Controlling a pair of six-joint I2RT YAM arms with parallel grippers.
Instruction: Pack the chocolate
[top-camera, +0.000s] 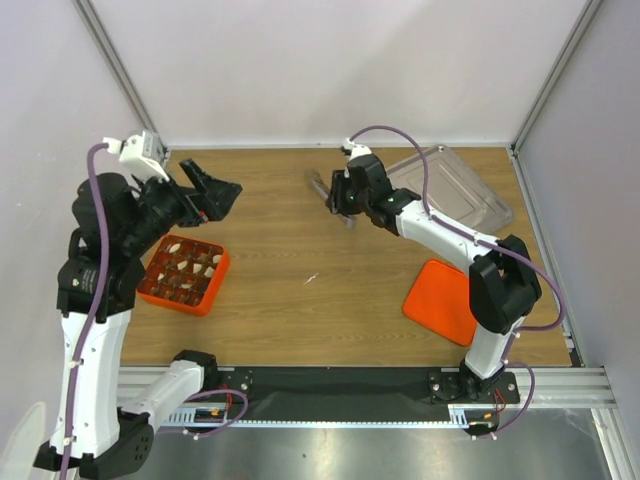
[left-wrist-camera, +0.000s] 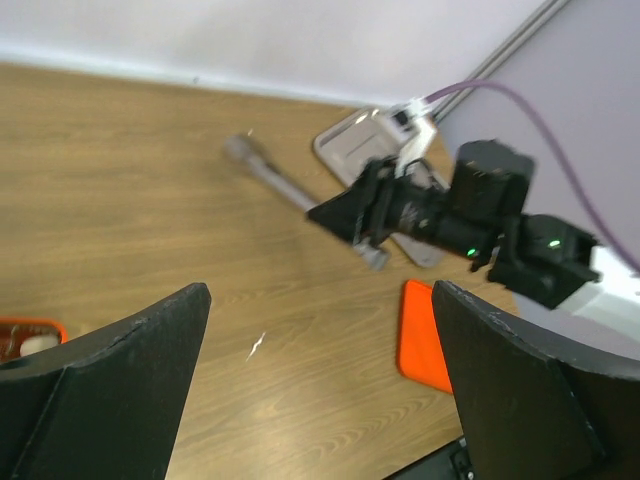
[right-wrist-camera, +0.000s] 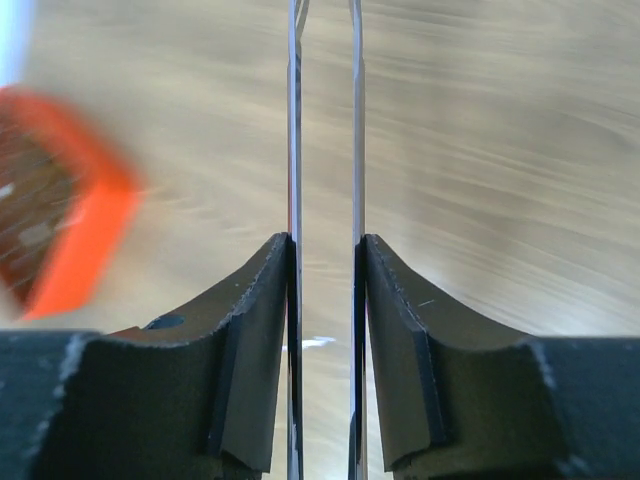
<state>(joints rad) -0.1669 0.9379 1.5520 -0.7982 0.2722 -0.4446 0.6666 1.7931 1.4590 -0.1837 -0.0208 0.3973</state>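
Observation:
The chocolate (top-camera: 178, 270), dark brown and cream-white pieces, lies in the cells of the orange gridded box (top-camera: 216, 288) at the left of the table. My left gripper (top-camera: 213, 182) hangs above the box's far right corner, open wide and empty (left-wrist-camera: 320, 300). My right gripper (top-camera: 340, 200) is over the far middle of the table, shut on thin metal tongs (top-camera: 322, 186). In the right wrist view the two tong blades (right-wrist-camera: 294, 120) run straight out between the fingers (right-wrist-camera: 325, 245). The blurred box (right-wrist-camera: 85, 225) lies left of them.
A flat orange lid (top-camera: 440, 300) lies at the right front. A clear plastic tray (top-camera: 455, 185) sits at the far right by the back wall. A small white scrap (top-camera: 312, 278) lies mid-table. In the left wrist view the tongs (left-wrist-camera: 275, 180) and lid (left-wrist-camera: 420, 340) show.

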